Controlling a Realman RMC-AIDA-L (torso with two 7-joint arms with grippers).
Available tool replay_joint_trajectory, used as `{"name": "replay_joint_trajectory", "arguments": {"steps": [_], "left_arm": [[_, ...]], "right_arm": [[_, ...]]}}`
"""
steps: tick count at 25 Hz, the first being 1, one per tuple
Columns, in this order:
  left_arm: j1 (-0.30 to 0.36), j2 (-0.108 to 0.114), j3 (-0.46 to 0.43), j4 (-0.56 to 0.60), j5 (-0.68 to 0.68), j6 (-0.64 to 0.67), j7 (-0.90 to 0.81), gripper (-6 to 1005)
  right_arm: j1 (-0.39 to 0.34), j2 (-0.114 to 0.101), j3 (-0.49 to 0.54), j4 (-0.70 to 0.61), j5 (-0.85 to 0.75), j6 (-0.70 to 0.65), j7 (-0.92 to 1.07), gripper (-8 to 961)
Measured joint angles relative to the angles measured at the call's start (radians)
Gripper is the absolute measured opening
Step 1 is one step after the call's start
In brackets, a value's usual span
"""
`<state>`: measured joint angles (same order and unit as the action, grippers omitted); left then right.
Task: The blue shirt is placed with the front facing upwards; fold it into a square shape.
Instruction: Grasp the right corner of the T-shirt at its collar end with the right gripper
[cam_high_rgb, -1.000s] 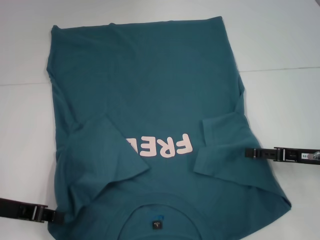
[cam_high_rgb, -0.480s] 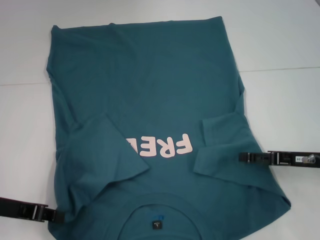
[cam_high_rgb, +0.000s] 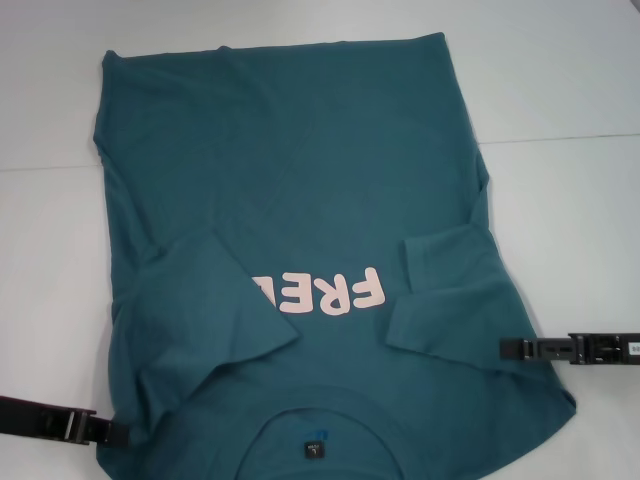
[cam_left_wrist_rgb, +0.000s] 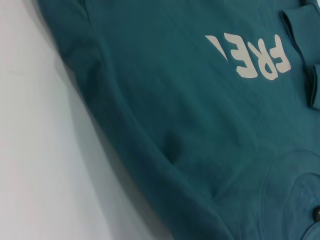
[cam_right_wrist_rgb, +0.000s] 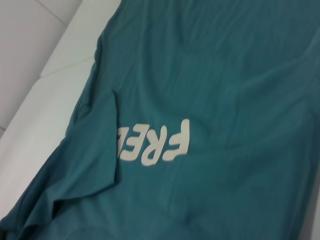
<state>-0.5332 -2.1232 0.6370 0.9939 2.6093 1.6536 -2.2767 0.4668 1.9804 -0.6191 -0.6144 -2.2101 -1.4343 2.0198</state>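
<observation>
- Blue shirt (cam_high_rgb: 300, 200) lies spread front-up on the white table (cam_high_rgb: 560, 80), collar at the near edge by the robot, hem at the far side.
- Both sleeves are folded inward onto the chest. The left sleeve (cam_high_rgb: 205, 300) covers the end of the pink lettering (cam_high_rgb: 320, 292), so only "FRE" and part of another letter show.
- Small black neck tag (cam_high_rgb: 313, 449) sits inside the collar, between the two grippers and nearer the robot than either.
- Left gripper (cam_high_rgb: 118, 433) is low at the shirt's near left corner, its tip at the cloth edge by the shoulder. Cannot tell how far its fingers are parted, or whether any fabric is pinched.
- Right gripper (cam_high_rgb: 505, 348) reaches in from the right, its tip over the shirt's right edge just outside the folded right sleeve (cam_high_rgb: 445, 290). Finger spread and any hold on the cloth cannot be told either.
- Left wrist view: shirt (cam_left_wrist_rgb: 200, 125) fills most of the view, with bare table beside its side seam; that arm's own fingers not seen.
- Right wrist view: lettering (cam_right_wrist_rgb: 155, 142) and a sleeve fold beside it; own fingers not seen.
</observation>
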Motion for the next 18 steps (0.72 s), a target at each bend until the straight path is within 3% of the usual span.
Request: {"name": "replay_joint_trajectory", "arguments": {"steps": [4,18], "left_arm": [[-0.002,-0.002,0.003,0.0,0.0,0.0,-0.001,28],[-0.001,-0.003,0.004,0.0,0.0,0.0,0.0,28]], "right_arm": [[-0.008,-0.01,0.001,0.002,-0.004,-0.022,0.008,882],[-0.01,-0.006,0.001,-0.004,-0.002,-0.128,0.008,882]]}}
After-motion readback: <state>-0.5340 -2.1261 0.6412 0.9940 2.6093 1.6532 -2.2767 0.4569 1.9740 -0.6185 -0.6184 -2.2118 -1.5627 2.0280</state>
